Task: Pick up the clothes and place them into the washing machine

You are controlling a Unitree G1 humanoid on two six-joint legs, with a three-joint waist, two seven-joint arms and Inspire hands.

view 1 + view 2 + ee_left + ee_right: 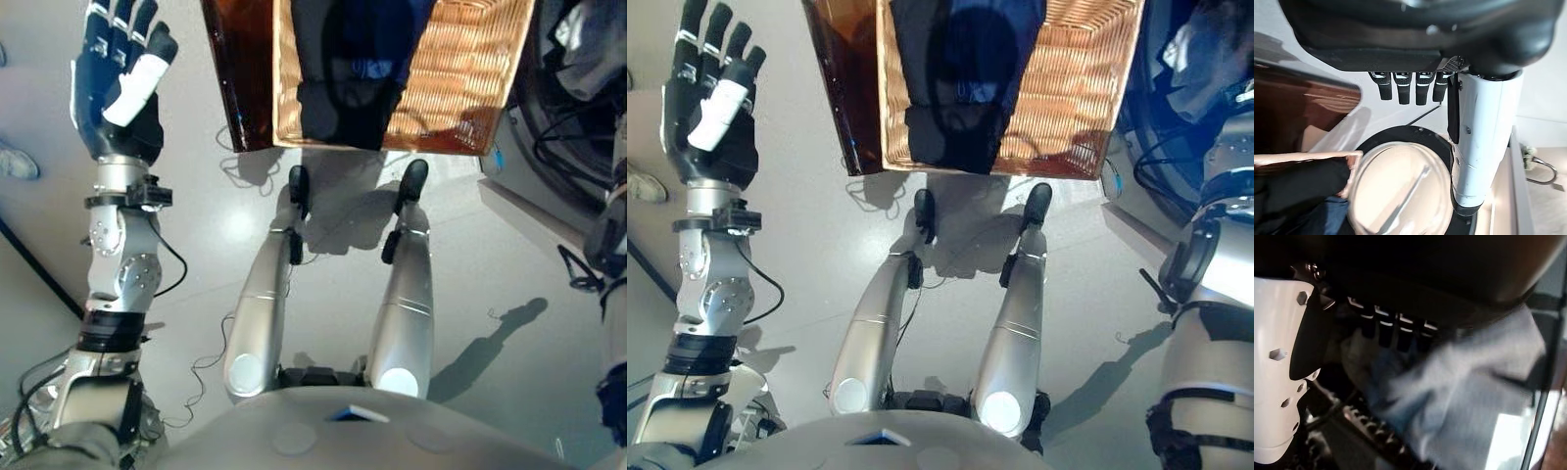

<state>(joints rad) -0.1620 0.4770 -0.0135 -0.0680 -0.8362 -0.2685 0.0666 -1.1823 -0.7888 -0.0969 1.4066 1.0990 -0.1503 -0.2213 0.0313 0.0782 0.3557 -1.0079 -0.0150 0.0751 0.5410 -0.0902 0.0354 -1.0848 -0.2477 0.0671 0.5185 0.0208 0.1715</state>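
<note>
A wicker basket (470, 78) stands on a dark brown table (240, 78) ahead of me. Dark black and blue clothes (348, 69) lie in it and hang over its near rim. The washing machine's dark opening (554, 98) is at the upper right, and my right arm reaches into it. In the right wrist view my right hand (1400, 274) has straight fingers, with a pale blue-grey cloth (1459, 382) just past them inside the drum; the same cloth (1187, 44) shows from above. My left hand (118, 88) is raised at the upper left, open and holding nothing.
The machine's round glass door (1400, 191) stands swung out next to the basket in the left wrist view. A person's shoe (15, 162) sits at the far left on the grey floor. The machine's dark front lies at the upper right.
</note>
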